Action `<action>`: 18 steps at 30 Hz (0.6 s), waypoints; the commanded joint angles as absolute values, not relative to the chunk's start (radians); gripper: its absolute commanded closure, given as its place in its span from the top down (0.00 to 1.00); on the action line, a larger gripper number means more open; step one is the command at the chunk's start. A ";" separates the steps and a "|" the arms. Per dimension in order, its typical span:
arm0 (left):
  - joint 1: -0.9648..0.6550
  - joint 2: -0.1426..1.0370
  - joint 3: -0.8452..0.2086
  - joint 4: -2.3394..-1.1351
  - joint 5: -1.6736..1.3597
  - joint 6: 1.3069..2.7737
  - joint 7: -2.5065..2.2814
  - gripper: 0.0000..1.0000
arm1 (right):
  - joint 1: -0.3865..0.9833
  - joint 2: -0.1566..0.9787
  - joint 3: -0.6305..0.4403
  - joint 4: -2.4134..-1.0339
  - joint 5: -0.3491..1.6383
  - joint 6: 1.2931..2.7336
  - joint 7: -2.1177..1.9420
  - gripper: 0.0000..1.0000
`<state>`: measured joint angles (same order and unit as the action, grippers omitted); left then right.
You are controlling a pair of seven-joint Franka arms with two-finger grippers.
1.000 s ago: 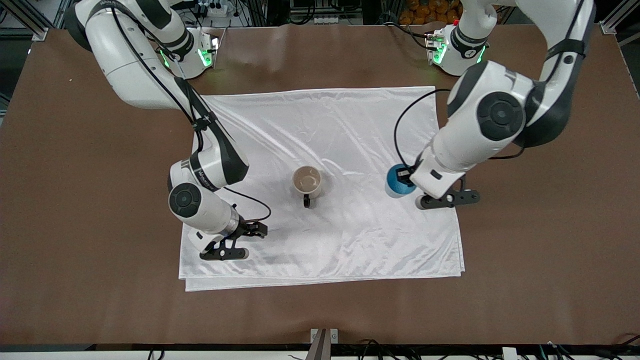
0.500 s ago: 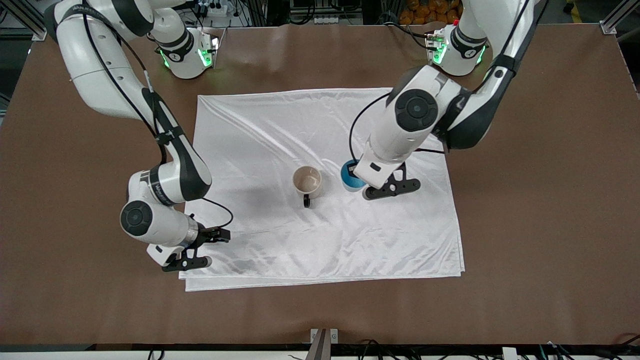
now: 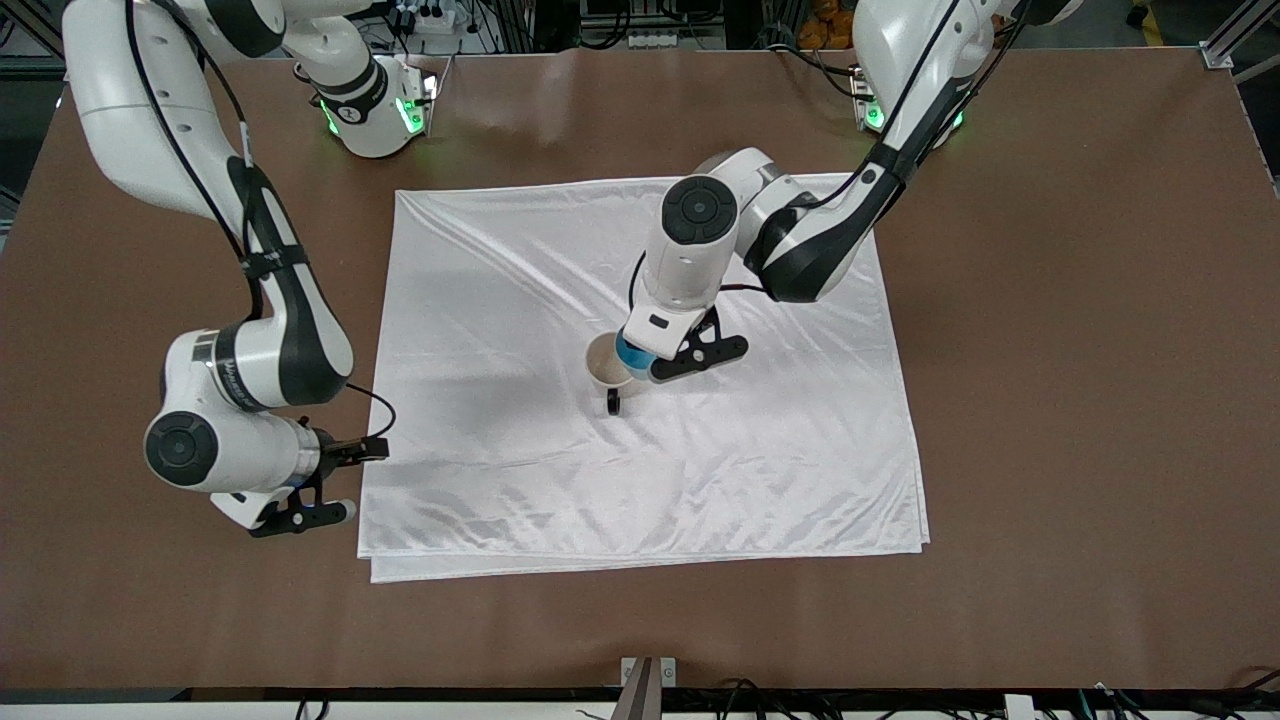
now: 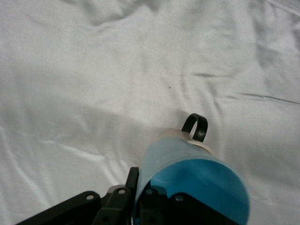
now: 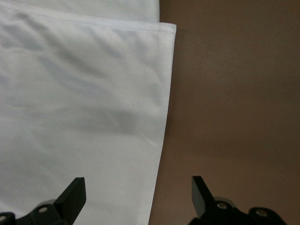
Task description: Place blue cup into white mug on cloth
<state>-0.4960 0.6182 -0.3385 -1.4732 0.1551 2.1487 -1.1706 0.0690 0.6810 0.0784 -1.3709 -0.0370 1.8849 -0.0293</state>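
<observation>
The white mug (image 3: 603,370) stands on the middle of the cloth (image 3: 520,300), its black handle (image 3: 612,403) toward the front camera. My left gripper (image 3: 636,356) is shut on the rim of the blue cup (image 3: 630,352), one finger inside and one outside, and holds it tilted over the mug's rim. In the left wrist view the blue cup (image 4: 174,152) in my left gripper (image 4: 143,187) hides most of the white mug (image 4: 195,126). My right gripper (image 3: 366,450) is open and empty over the cloth's edge at the right arm's end. The right wrist view shows the right gripper (image 5: 138,185) above that cloth edge (image 5: 84,103).
The cloth lies folded double on the brown table (image 3: 1050,400), which also shows in the right wrist view (image 5: 234,103). Both arm bases stand along the table's edge farthest from the front camera.
My left gripper has carried the blue cup from the left arm's end of the cloth to over the mug. My right gripper has drawn back to the cloth's edge.
</observation>
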 commanded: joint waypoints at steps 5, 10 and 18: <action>-0.601 0.681 -0.264 -1.410 0.184 2.184 -1.264 0.00 | 0.063 0.523 0.084 -1.466 -0.048 1.805 0.080 1.00; -0.684 0.701 -0.178 -1.405 0.183 2.198 -1.278 0.00 | 0.066 0.479 0.086 -1.518 -0.048 1.804 0.080 1.00; -0.693 0.715 -0.173 -1.404 0.181 2.227 -1.284 0.00 | 0.061 0.324 0.092 -1.707 -0.044 1.812 0.077 1.00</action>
<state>-0.6838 0.6963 -0.1874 -1.4394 0.1554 2.2202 -1.2565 0.0694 0.4732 0.0797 -1.5262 -0.0370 1.7912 0.0573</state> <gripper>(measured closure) 0.956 0.000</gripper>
